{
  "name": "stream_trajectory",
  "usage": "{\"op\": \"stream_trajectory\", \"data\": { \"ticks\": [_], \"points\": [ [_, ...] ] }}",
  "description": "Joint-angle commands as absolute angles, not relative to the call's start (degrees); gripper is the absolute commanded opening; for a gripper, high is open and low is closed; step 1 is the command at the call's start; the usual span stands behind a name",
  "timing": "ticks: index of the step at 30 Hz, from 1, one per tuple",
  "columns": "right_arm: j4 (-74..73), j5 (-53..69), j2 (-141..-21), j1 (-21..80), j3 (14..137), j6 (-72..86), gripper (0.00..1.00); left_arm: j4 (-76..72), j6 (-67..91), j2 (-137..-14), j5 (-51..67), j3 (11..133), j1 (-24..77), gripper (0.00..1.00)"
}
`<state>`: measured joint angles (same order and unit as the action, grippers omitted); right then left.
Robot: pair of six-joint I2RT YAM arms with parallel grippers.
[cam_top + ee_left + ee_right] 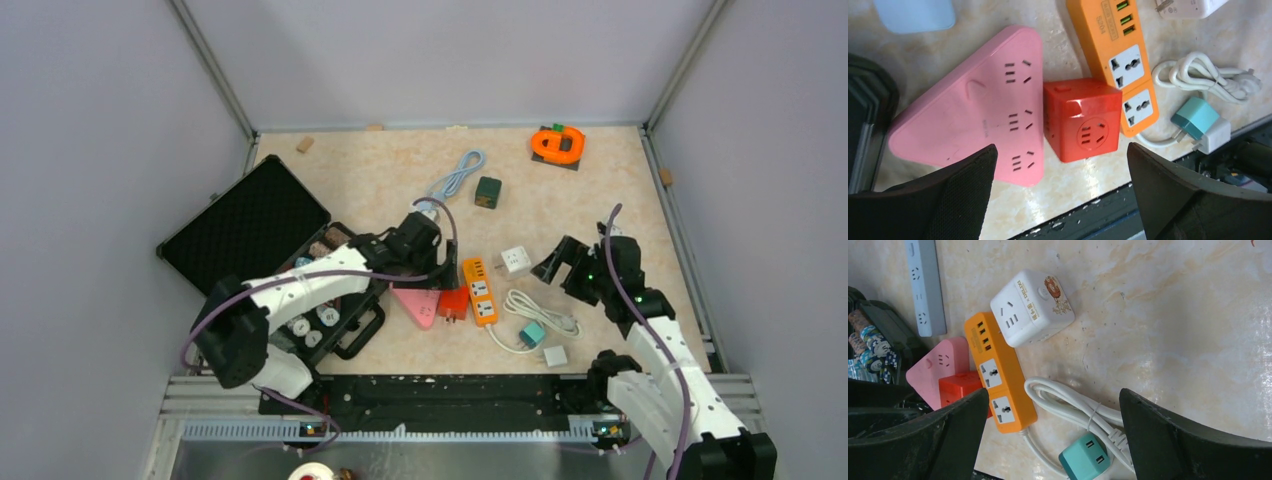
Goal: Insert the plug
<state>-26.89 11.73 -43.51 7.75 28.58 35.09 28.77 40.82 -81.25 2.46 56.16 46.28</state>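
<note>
An orange power strip (480, 290) lies mid-table, with its white coiled cable (545, 312) to its right. A teal plug adapter (532, 333) and a small white plug (555, 355) lie by the cable near the front edge. My left gripper (446, 275) is open and empty, above a pink triangular socket (978, 110) and a red cube socket (1083, 120); the orange strip (1118, 55) lies right of them. My right gripper (562, 268) is open and empty, above the cable (1073, 405) and the teal adapter (1085, 460).
A white cube socket (515, 260) sits right of the orange strip. An open black case (245, 225) with small items is at the left. A dark green cube (488, 191), a pale blue cable (455, 180) and an orange object (557, 145) lie further back.
</note>
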Motion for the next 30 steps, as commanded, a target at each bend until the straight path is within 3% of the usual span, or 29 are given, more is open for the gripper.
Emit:
{"op": "stream_trajectory", "data": {
  "ticks": [1, 8, 17, 21, 25, 30],
  "points": [
    [-28.44, 13.66, -41.82, 7.36, 30.27, 35.47, 0.99, 32.5, 42.65, -88.35, -6.73, 64.86, 51.33, 0.99],
    [-29.17, 16.37, -43.48, 7.36, 30.66, 35.75, 0.99, 35.63, 45.29, -97.95, -10.76, 71.17, 57.68, 0.98],
    [-28.41, 20.43, -42.93, 7.31, 30.05, 35.24, 0.99, 37.59, 47.69, -100.12, -14.26, 69.69, 60.37, 0.82],
    [-27.33, 22.04, -42.46, 7.38, 29.23, 35.04, 0.99, 37.62, 48.17, -99.93, -15.07, 68.93, 60.98, 0.69],
    [-26.68, 23.61, -42.55, 7.38, 29.01, 34.29, 0.99, 37.34, 48.02, -99.38, -15.38, 68.48, 61.08, 0.43],
    [-26.38, 25.31, -42.78, 7.37, 29.01, 33.82, 0.99, 33.55, 45.85, -95.57, -13.23, 66.65, 61.08, 0.33]
  ]
}}
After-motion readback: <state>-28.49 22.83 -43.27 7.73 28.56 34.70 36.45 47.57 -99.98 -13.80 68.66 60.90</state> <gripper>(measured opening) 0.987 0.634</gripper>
